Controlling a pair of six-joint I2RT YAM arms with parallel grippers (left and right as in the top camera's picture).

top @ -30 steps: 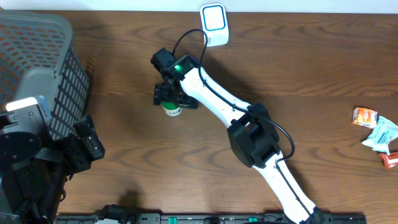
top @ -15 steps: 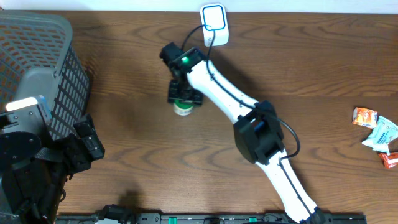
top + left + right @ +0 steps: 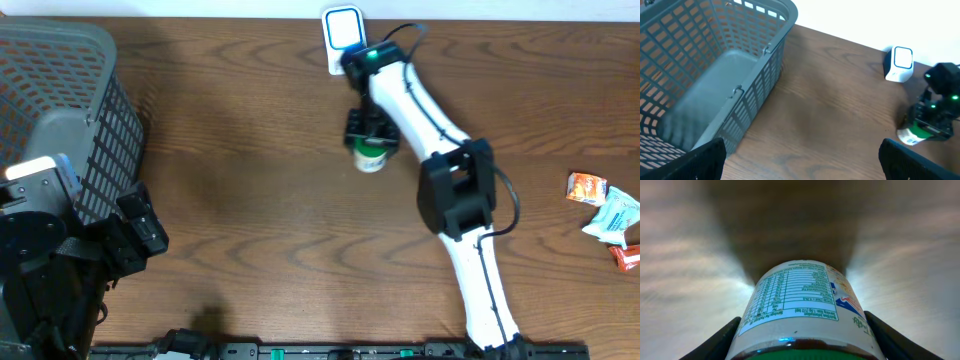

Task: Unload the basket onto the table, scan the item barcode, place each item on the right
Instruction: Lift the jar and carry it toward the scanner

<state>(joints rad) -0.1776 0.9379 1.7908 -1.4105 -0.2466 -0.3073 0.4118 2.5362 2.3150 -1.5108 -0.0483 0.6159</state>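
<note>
The item is a small jar (image 3: 370, 160) with a green lid and a white nutrition label. It fills the lower middle of the right wrist view as the jar (image 3: 800, 297), lid end toward the camera. My right gripper (image 3: 371, 146) is shut on it, one dark finger pressed to each side. The jar hangs just in front of the white scanner (image 3: 342, 35) at the table's far edge. The left wrist view shows the jar (image 3: 912, 135) and scanner (image 3: 900, 63) at far right. My left gripper (image 3: 802, 160) is open over bare wood at the near left, holding nothing.
A large grey mesh basket (image 3: 60, 100) stands at the far left, beside the left arm; it fills the left part of the left wrist view. A few snack packets (image 3: 605, 215) lie at the table's right edge. The tabletop is brown wood.
The right gripper closed on the jar, then carried it to the right and toward the scanner. The left arm has not moved.
</note>
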